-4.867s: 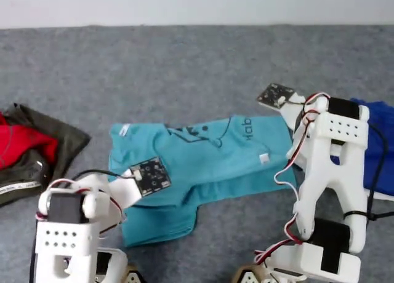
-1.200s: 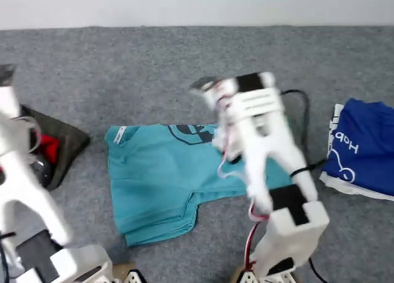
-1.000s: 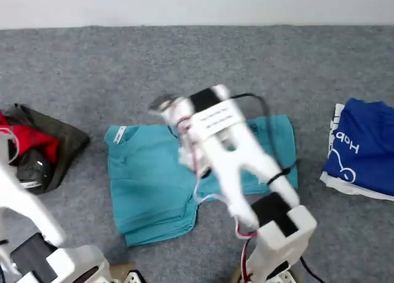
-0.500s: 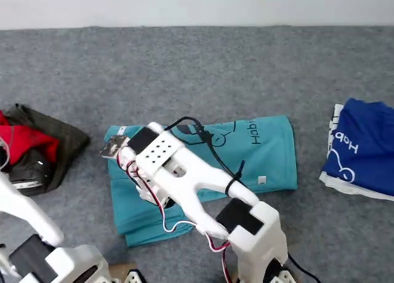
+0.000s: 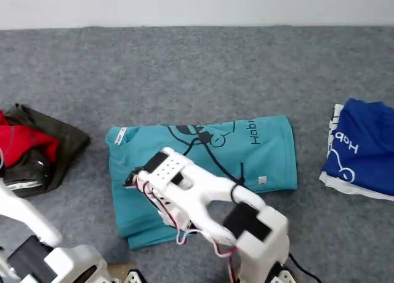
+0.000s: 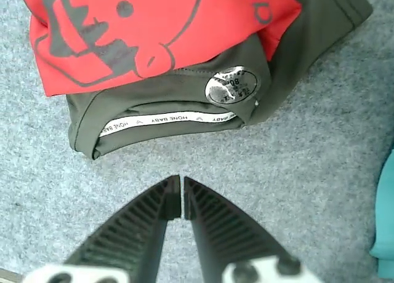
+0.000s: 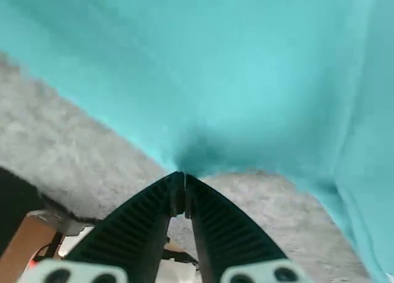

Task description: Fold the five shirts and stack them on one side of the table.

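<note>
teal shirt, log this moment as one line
right jaws: shut on teal shirt edge | left jaws: shut, beside red shirt lying on olive shirt | blue shirt: folded, apart

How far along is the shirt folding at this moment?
Done: the blue shirt lies folded at the right edge, white fabric under it. In hand: the right tool grips the part-folded teal shirt by its edge. Left: the red shirt and olive shirt lie piled at the other side, near the shut left tool.
</note>
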Available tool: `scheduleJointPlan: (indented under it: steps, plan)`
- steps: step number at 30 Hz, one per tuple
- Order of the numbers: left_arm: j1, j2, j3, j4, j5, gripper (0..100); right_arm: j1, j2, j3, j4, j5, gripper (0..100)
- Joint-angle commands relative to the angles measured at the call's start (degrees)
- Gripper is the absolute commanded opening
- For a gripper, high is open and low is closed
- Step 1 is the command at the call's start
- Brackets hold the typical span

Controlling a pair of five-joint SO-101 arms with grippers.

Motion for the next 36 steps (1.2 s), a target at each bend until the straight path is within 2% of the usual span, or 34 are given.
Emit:
scheduleJointPlan:
  steps: [1, 5, 10, 12, 23, 29, 36]
  plan:
    - [0.0, -3.0, -0.9, 0.6, -0.5, 2, -0.3, -9.6, 0.3, -0.3, 1.8, 0.9]
    - [0.1, -3.0, -0.9, 0.4, -0.5, 2, -0.6, -13.7, -1.1, -2.9, 2.0, 2.1]
    - [0.1, -3.0, -0.9, 0.5, -0.5, 2, -0.7, -10.3, -3.7, -3.1, 2.0, 16.9]
    - [0.1, -3.0, -0.9, 0.5, -0.5, 2, -0.7, -8.1, -4.7, -3.2, 2.0, 19.0]
    - [0.1, -3.0, -0.9, 0.5, -0.5, 2, -5.8, 2.6, -9.7, -3.3, 2.0, 18.8]
    - [0.1, -3.0, 0.0, 0.5, -0.5, 2, -4.6, 5.8, -9.7, -5.4, 3.5, 5.1]
    - [0.1, -3.1, 2.7, 0.3, -0.5, 2, -0.7, 1.9, -9.5, -5.0, 3.8, 1.3]
